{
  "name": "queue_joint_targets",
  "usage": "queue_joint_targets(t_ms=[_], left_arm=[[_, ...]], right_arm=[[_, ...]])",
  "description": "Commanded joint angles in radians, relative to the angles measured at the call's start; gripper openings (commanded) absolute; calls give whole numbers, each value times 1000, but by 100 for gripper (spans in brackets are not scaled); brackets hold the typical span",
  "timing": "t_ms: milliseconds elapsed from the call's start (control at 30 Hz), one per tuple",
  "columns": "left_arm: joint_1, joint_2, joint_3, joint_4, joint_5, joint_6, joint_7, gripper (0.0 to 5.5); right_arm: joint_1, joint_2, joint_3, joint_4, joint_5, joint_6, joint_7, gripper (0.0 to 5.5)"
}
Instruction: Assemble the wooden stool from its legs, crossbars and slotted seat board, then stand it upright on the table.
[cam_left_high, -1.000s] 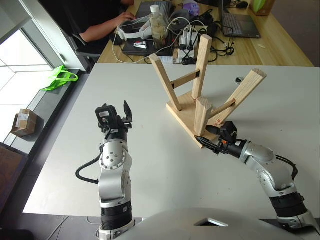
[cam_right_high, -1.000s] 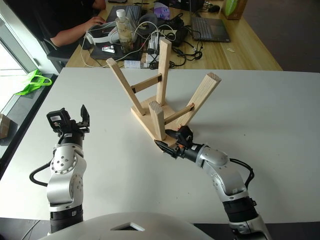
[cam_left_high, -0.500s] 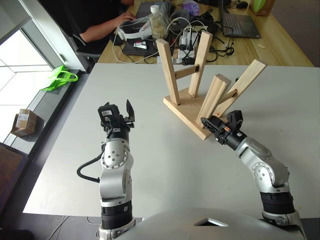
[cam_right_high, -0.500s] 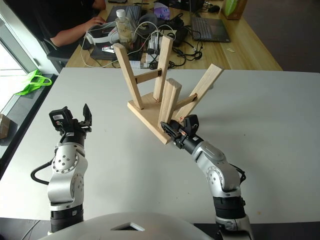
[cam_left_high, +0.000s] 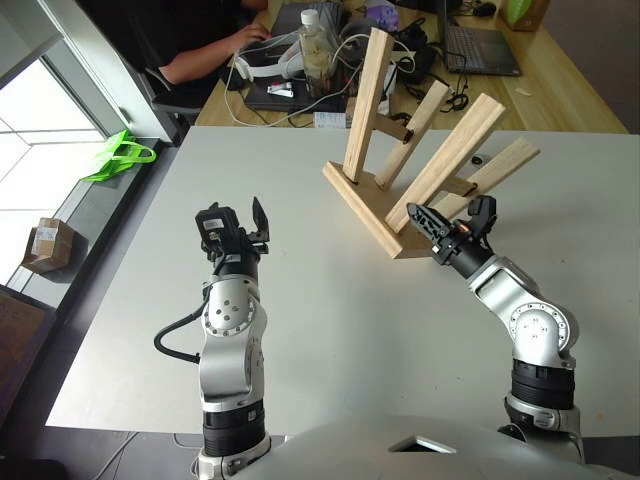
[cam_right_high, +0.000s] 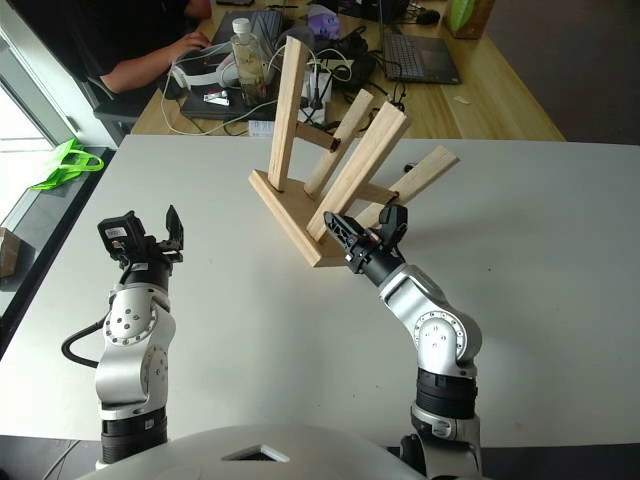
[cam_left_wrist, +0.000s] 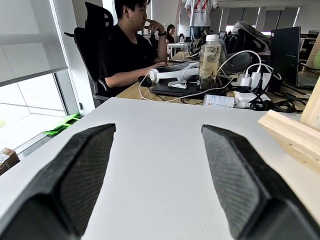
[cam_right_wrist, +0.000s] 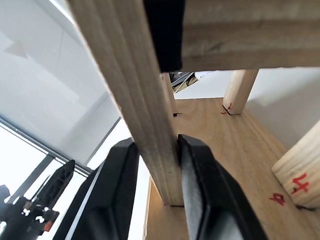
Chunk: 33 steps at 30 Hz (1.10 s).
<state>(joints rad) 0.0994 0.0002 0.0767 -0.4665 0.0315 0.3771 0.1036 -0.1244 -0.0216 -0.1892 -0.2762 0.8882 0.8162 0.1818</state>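
Note:
The wooden stool (cam_left_high: 365, 200) is put together and stands tilted at mid-table, its seat board (cam_right_high: 285, 215) raised on its near edge. Its legs point up and toward the right, joined by crossbars (cam_left_high: 462, 186). My right gripper (cam_left_high: 455, 220) is shut on the nearest leg (cam_right_wrist: 150, 115), low down by the seat board, with a dark finger (cam_right_wrist: 117, 190) on each side. Well to the left of the stool, my left gripper (cam_left_high: 240, 222) is held above the table, open with nothing in it (cam_left_wrist: 155, 175). A corner of the seat board (cam_left_wrist: 295, 140) lies ahead of it.
A wooden desk (cam_left_high: 560, 100) adjoins the table's far edge, carrying laptops, a bottle (cam_left_high: 312, 45) and tangled cables. A person sits at it. The white table (cam_left_high: 330, 330) has open surface in front and to the left; its left edge drops to the floor.
My right gripper has risen and turned, tipping the stool from low on the table to steeply on its edge; the legs swung up and rightward. The left arm stayed put.

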Motion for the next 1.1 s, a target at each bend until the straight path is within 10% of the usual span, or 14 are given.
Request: queue_joint_targets(t_ms=[33,500,800,900,1100], left_arm=[[-12,6,-5,9,13,2,2,322],[-26,16,2,21,17,6,-17,322],[9,-3,-4,8,24,-9,1,322],[34,-6,0,4,25,-22,6,322],[59,-17,-7,-7,31,-31,22,322]], right_arm=[[-43,51,-78,36,97,31,-121,110],[-21,181,-230,162,365,-67,-440,103],[70,-20,-166,-13,402,4,-312,223],[153,-220,4,-170,161,-24,-103,223],[141,-773,529,-83,-1191,-862,1,223]])
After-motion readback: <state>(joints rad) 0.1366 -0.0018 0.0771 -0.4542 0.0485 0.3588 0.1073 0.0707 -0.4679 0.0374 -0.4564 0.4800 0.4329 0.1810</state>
